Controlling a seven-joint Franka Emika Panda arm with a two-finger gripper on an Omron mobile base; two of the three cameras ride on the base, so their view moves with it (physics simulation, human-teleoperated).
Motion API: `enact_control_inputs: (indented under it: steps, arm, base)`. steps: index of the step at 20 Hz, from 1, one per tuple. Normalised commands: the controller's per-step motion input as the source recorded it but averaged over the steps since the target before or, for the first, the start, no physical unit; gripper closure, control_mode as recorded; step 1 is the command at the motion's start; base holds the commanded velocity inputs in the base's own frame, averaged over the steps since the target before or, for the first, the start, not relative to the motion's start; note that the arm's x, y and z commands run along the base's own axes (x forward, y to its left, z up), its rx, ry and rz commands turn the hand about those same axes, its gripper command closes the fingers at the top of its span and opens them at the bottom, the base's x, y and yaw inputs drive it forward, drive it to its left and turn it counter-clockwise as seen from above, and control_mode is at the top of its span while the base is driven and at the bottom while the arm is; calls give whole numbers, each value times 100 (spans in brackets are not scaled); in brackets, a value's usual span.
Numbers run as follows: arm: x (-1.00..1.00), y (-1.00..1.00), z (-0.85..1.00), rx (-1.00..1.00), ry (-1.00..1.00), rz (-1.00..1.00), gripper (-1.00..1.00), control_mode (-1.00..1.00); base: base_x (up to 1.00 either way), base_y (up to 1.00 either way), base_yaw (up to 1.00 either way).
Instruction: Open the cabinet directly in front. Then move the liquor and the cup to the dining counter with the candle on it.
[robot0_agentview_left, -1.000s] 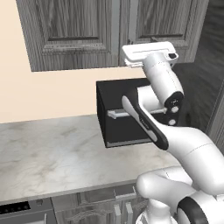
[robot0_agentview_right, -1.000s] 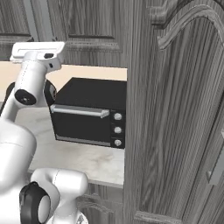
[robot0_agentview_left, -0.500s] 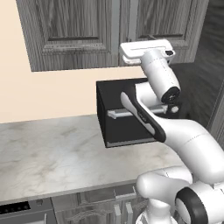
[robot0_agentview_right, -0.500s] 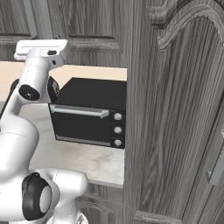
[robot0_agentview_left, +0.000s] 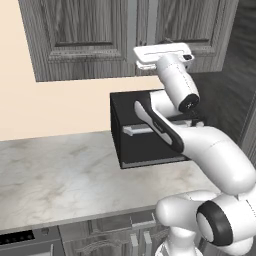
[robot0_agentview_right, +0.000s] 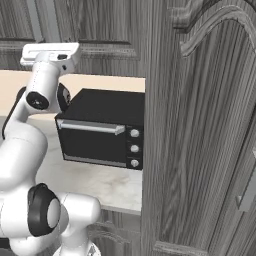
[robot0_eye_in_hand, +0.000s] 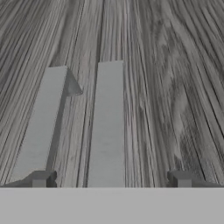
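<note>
Since a second ago I've watched the hand shift only slightly, already up at the cabinet above the black microwave; base unmoved. Cabinet sits directly ahead above the bench, both raised-panel doors shut, dark grey wood-grain. Hand view: two flat silver bar handles close up, side by side along the door seam. Jaws spread wide, empty. Arm bent upward, wrist level with the doors' lower rail.
</note>
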Motion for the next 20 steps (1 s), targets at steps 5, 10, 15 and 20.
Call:
enact_control_inputs:
  steps: [5,10,15,20]
  arm:
    - [27,10,0,0,0,0,-100,-100]
    - [28,9,0,0,0,0,-100,-100]
    - [30,9,0,0,0,0,-100,-100]
    - [30,10,0,0,0,0,100,-100]
  base:
    - [0,0,0]
    - [0,0,0]
    - [0,0,0]
    - [0,0,0]
